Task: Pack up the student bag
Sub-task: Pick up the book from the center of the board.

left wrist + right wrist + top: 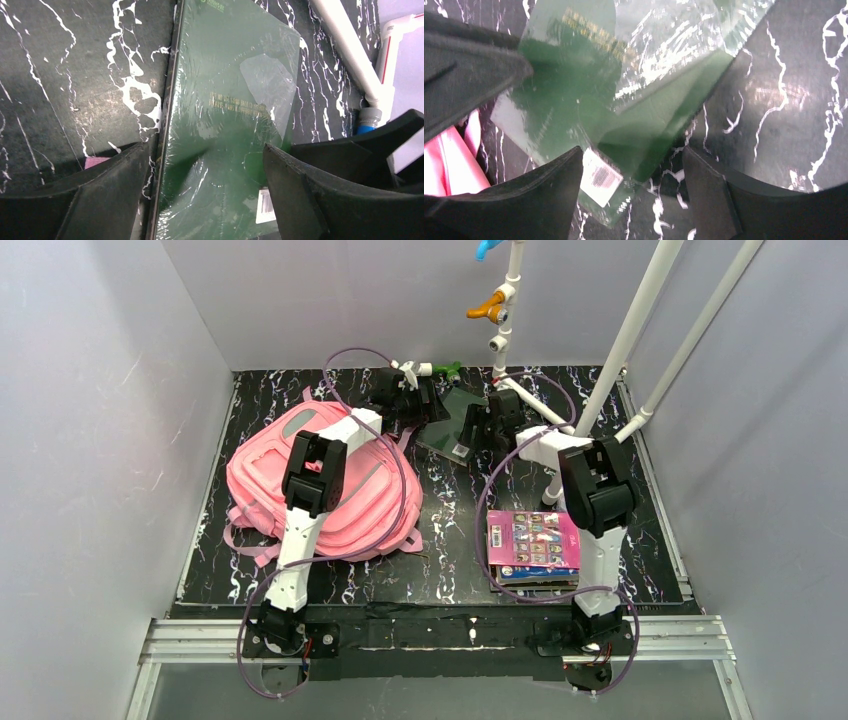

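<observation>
Jaws of the left gripper (207, 150) stand spread wide with nothing between them. Its wrist camera shows them hanging over one end of a green book (225, 85) sealed in shiny plastic wrap. One black finger sits at the book's left edge and the other over its right half; I cannot tell whether either touches the wrap. The right gripper (634, 152) is spread just as wide and is empty too, poised over a corner of the same green book. That corner is close to a white barcode label (599, 177) stuck on the wrap. The green book lies flat on the black, white-veined table (440, 540), toward its far side. The two grippers meet over it, the left arm reaching in from the left and the right arm from the right. Just left of the green book, and spreading back toward the arm bases, is the student bag (255, 475). It is bright pink and slumped flat on the table, with its straps trailing out. The left arm stretches across it, and a slice of its pink fabric shows at the left edge of the right wrist's view. Well to the near right of the green book, beside the right arm, lies a small stack of books (533, 540) with a pink picture cover on top. Behind and to the right of the green book, white pipes (630, 340) rise from the table's far edge, and one carries an orange valve handle (488, 308).
</observation>
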{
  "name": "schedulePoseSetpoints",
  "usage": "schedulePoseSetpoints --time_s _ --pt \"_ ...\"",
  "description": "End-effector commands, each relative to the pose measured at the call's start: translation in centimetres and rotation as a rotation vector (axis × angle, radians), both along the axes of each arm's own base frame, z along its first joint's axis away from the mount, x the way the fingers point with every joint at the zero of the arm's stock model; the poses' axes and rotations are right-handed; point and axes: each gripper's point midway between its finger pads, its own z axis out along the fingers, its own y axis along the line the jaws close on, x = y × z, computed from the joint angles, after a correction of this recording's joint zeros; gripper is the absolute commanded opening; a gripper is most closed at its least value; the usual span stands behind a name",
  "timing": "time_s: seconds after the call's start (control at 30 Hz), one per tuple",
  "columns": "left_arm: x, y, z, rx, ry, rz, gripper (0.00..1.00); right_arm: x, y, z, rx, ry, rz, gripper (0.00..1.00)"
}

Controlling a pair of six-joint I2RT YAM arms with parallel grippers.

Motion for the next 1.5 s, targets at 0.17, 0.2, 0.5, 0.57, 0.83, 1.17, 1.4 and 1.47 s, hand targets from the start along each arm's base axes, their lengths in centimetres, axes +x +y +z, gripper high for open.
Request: schedulePoseSetpoints --time_s 0.17,0.2,0.5,0.57,0.83,1.17,1.4,1.47 --pt "-3.6 -1.8 3.3 -0.165 0.164 -0.027 0.74 0.6 2.1 -1.8 0.054 0.05 0.114 0.61" --pt "-4.1 -1.8 3.8 -0.174 0.17 -0.034 0.74 0.2 2.4 -1.6 0.068 0.049 0.132 0.58" --pt "-8.1 -2.8 12.8 -0.258 0.106 -0.078 0.73 -4.1 3.0 -1.8 0.082 0.073 0.27 0.55" --pt "-9.8 -3.4 14.3 -0.268 0.1 -0.094 0.73 -5.0 3.0 -2.0 0.077 0.086 0.296 0.56" --pt "-16.8 -2.2 14.3 -0.226 0.138 -0.051 0.73 -8.3 4.4 -1.8 0.094 0.104 0.373 0.56" --pt "-22.9 2.2 14.2 -0.149 0.09 0.01 0.74 -13.0 9.2 -2.2 0.143 0.136 0.512 0.56" --pt "-26.1 7.0 12.5 -0.008 0.131 0.132 0.81 -15.1 10.2 -1.6 0.194 0.152 0.541 0.56" --pt "-26.5 8.0 12.5 0.01 0.135 0.172 0.84 -15.1 10.0 -1.6 0.185 0.139 0.536 0.57"
